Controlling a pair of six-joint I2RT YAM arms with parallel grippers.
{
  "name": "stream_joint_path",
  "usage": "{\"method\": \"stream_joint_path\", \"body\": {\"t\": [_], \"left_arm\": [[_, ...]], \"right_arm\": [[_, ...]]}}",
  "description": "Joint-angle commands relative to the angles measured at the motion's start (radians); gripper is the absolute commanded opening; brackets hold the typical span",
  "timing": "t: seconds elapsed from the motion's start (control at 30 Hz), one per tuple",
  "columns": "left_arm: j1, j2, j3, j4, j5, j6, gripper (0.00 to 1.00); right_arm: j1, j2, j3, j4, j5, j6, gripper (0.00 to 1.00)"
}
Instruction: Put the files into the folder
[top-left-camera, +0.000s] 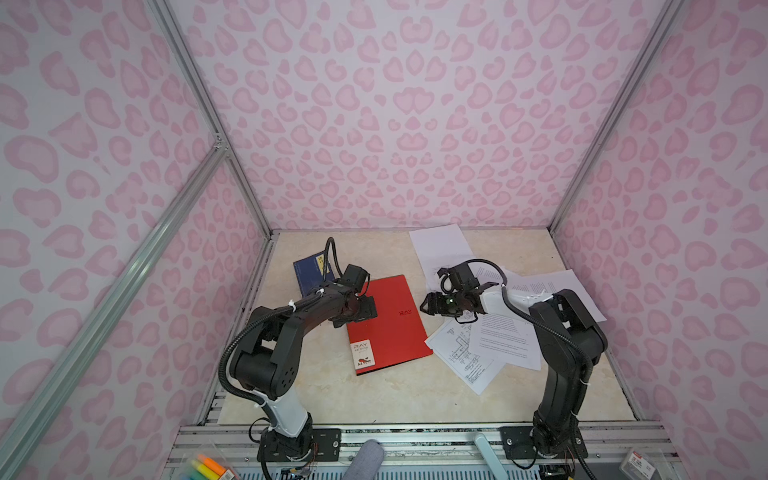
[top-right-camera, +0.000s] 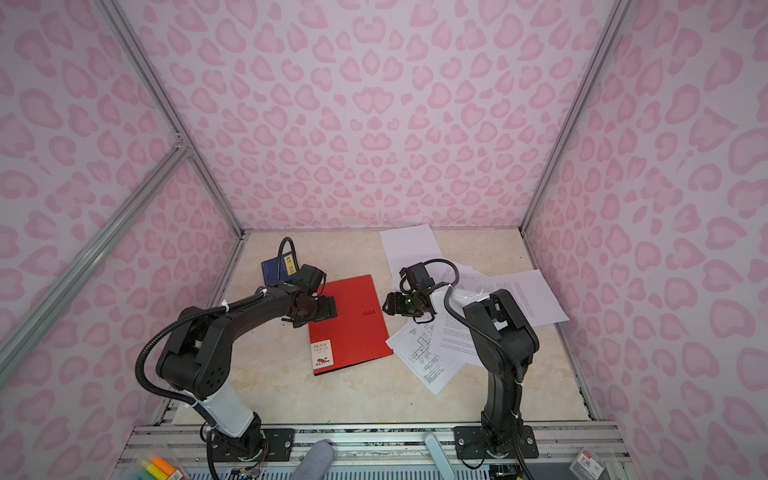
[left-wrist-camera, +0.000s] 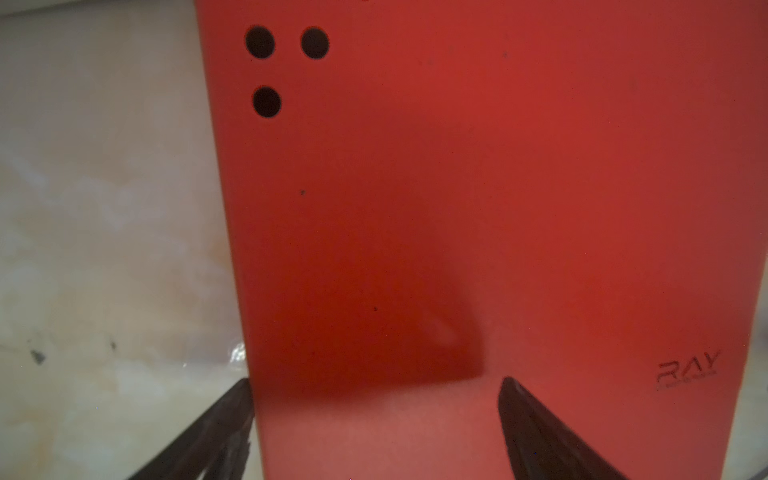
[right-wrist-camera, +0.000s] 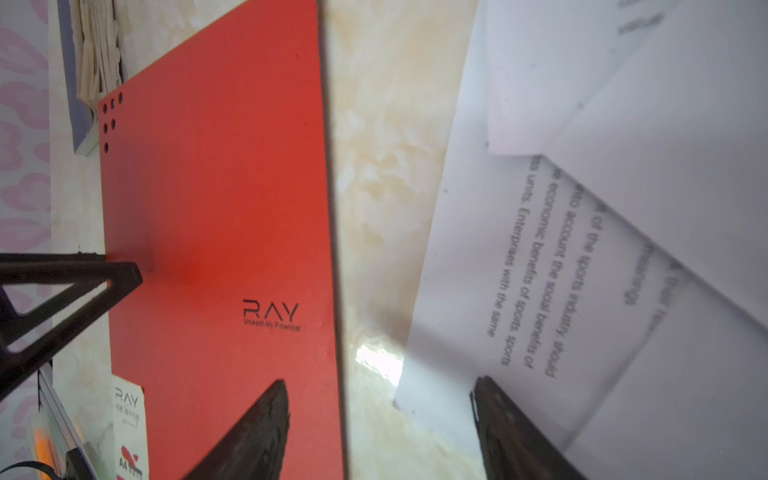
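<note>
The red folder (top-left-camera: 390, 328) (top-right-camera: 353, 332) lies closed and flat mid-table, its white label sticker toward the front. The files (top-left-camera: 498, 345) (top-right-camera: 446, 349), loose white printed sheets, are spread to its right, overlapping; one shows a line drawing. My left gripper (top-left-camera: 366, 309) (top-right-camera: 327, 309) hovers open low over the folder's left part. In the left wrist view the folder (left-wrist-camera: 457, 187) fills the gap, one finger (left-wrist-camera: 216, 436) past its edge. My right gripper (top-left-camera: 424, 305) (top-right-camera: 386, 305) is open, empty, straddling the bare strip between folder (right-wrist-camera: 216, 208) and files (right-wrist-camera: 582, 249).
A small dark-blue booklet (top-left-camera: 309, 272) (top-right-camera: 276, 270) lies behind the folder's left corner. One more white sheet (top-left-camera: 440, 249) reaches the back wall. Pink-patterned walls close in three sides. Highlighters (top-left-camera: 208, 467) sit off the table at the front left.
</note>
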Motion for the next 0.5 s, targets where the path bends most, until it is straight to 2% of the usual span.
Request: {"method": "stream_joint_path", "body": {"t": [0.0,0.1,0.23,0.37,0.47], "left_arm": [[0.000,0.060,0.047,-0.015,-0.024,0.022,0.92],[0.001,0.106,0.092,-0.024,-0.022,0.030,0.92],[0.011,0.126,0.135,-0.030,-0.003,0.035,0.92],[0.061,0.124,0.118,0.018,0.086,0.028,0.93],[0.083,0.129,0.118,0.043,0.141,0.041,0.93]], "right_arm": [[-0.037,-0.023,-0.087,-0.158,0.025,0.023,0.72],[-0.087,-0.068,-0.162,-0.146,0.027,0.047,0.72],[-0.099,-0.098,-0.176,-0.162,0.037,0.043,0.72],[-0.027,-0.084,-0.040,-0.204,0.057,0.013,0.74],[0.019,-0.017,0.067,-0.174,0.009,0.026,0.74]]}}
